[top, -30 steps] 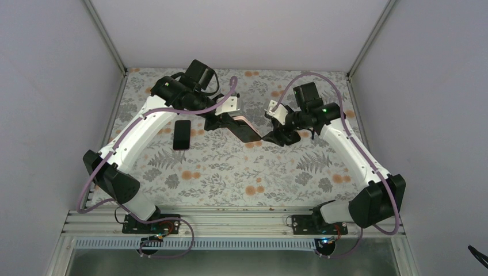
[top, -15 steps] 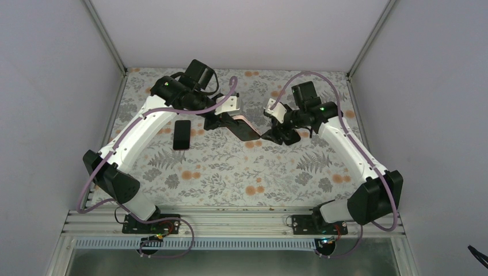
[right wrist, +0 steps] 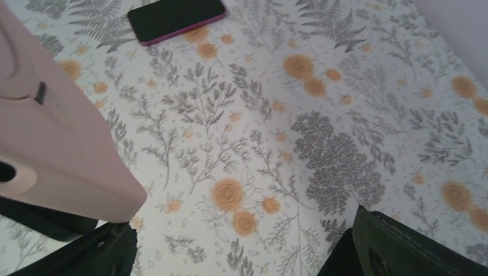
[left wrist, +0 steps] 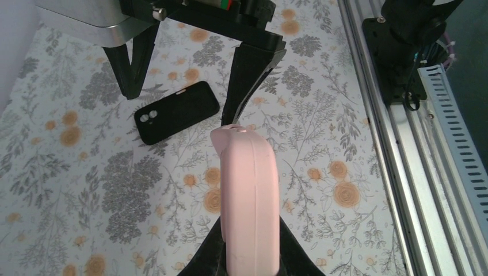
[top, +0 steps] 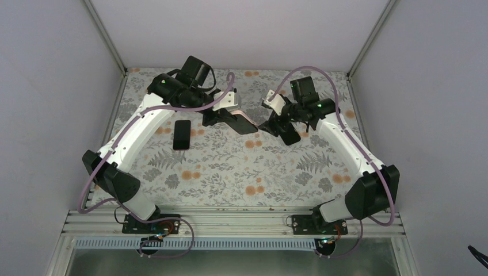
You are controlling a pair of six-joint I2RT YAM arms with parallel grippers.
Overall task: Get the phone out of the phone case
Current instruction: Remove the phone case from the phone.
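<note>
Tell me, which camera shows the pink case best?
Left wrist: the case fills the middle, sharp, held in the left claw. Right wrist shows one cropped corner; top shows only a pink sliver.

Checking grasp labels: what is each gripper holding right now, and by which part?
Left gripper is shut on the pink phone case, clamping one end; right gripper is open, holding nothing.

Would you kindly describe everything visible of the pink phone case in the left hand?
The pink phone case looks smooth and soft, like silicone, with rounded corners. The right wrist view shows a small dark slot and a cutout on it. From above, its upper face is black. It hangs tilted above the floral table, gripped at one end by the shut left hand; nothing else seems to touch it.
</note>
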